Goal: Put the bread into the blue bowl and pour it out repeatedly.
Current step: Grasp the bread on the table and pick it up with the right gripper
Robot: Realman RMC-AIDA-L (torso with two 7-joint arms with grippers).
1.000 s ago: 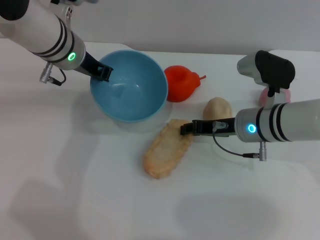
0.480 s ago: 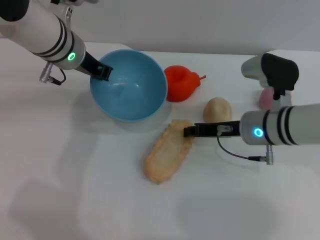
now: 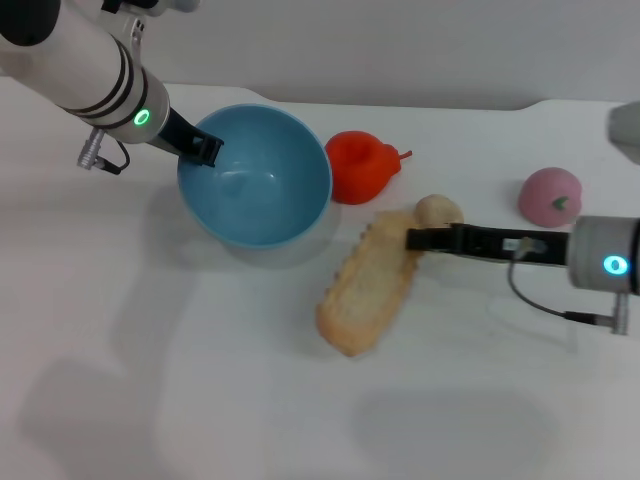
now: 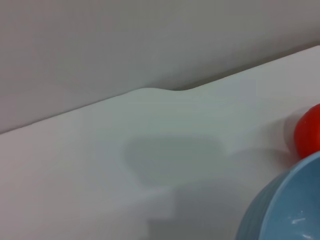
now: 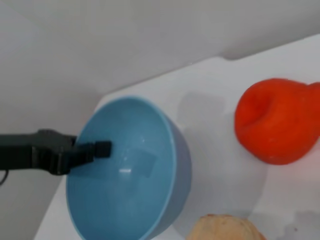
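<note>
The blue bowl point(image 3: 255, 178) stands on the white table at the back left, empty. My left gripper point(image 3: 205, 149) is shut on its left rim, one finger inside; it also shows in the right wrist view point(image 5: 99, 149), with the bowl point(image 5: 150, 200). The bread point(image 3: 368, 288), a long tan loaf, lies slanted to the right of the bowl. My right gripper point(image 3: 413, 239) is shut on its upper right end; whether the bread is clear of the table I cannot tell. The bread's end shows at the edge of the right wrist view point(image 5: 224, 228).
A red-orange hollow fruit toy point(image 3: 362, 166) stands right beside the bowl. A small round beige bun point(image 3: 438, 209) lies just behind my right gripper. A pink peach toy point(image 3: 549, 195) is at the far right. The table's back edge meets a grey wall.
My right gripper has drawn back to the right with the bread, pulling it away from the bowl. The pink toy has come into sight. The left gripper and bowl have barely moved.
</note>
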